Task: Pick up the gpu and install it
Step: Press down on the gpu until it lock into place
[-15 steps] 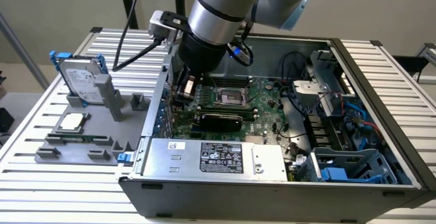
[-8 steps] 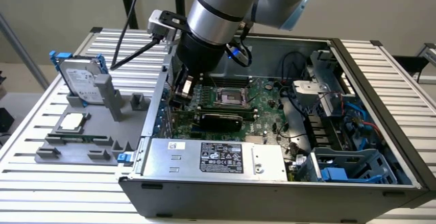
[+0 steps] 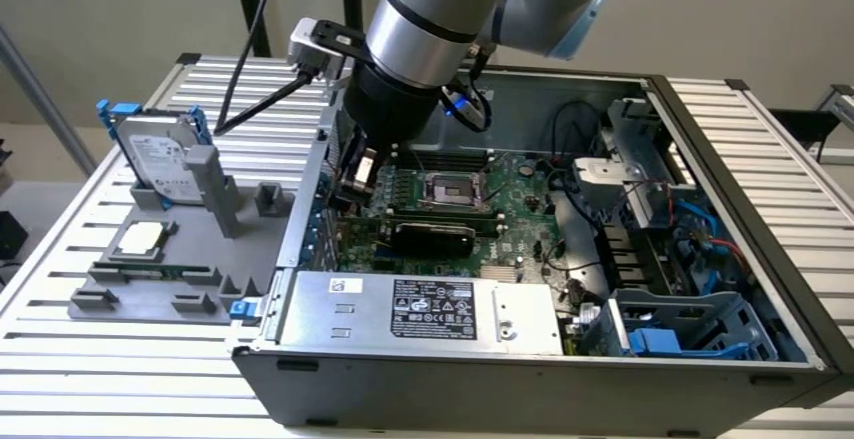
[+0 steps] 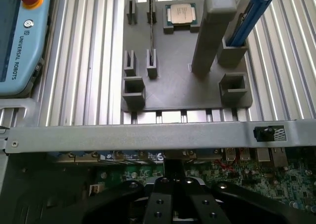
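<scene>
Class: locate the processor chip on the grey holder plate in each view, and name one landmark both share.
Exterior view: the processor chip lies on the grey holder plate, at the exterior view's left, outside the computer case.
Wrist view: the chip lies on the same plate, beside the tall grey post.
Shared landmark: that post.

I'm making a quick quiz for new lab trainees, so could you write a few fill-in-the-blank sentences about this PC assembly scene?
1. The hard drive stands upright in a frame of ____ colour.
2. The CPU lies flat on the grey ____.
3. The gripper is inside the open computer ____, over the green motherboard.

Missing words: blue; fixture; case.
</scene>
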{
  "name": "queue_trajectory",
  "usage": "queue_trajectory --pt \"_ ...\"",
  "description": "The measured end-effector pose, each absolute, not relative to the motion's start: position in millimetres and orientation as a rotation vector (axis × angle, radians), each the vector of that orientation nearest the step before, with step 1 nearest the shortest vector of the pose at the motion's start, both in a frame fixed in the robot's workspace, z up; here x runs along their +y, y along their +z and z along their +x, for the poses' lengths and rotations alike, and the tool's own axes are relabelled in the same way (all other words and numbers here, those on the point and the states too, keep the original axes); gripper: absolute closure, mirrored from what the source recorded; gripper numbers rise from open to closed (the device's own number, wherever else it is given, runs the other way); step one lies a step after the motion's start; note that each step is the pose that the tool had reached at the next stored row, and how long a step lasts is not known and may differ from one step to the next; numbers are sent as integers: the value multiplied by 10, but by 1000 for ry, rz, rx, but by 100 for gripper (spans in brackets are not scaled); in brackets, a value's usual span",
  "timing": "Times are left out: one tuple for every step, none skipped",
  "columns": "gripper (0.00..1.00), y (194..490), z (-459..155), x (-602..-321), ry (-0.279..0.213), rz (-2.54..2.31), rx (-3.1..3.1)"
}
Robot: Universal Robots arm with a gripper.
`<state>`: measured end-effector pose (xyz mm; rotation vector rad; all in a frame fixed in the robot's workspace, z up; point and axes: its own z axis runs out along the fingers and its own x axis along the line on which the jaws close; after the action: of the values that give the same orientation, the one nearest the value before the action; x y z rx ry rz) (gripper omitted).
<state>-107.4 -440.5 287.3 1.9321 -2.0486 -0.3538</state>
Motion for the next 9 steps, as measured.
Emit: queue_trajectory --pt "89 2874 -1074 -4405 -353 1931 -2048" --pt "89 2874 -1073 -4404 -353 1930 -2048" --pt "89 2875 -1074 -4403 -353 1930 -2047" --pt "89 2876 -1074 -4401 -352 1929 -2047" --pt "89 2876 -1074 -4399 -352 1929 -2047" --pt "89 2878 -1073 -4398 -352 1928 -2047" --pt "89 2879 -1073 -4396 -352 1928 -2047" --pt "89 2880 -1073 -4394 -352 1928 -2048" --pt "89 2881 -1074 -4392 -352 1928 -2048"
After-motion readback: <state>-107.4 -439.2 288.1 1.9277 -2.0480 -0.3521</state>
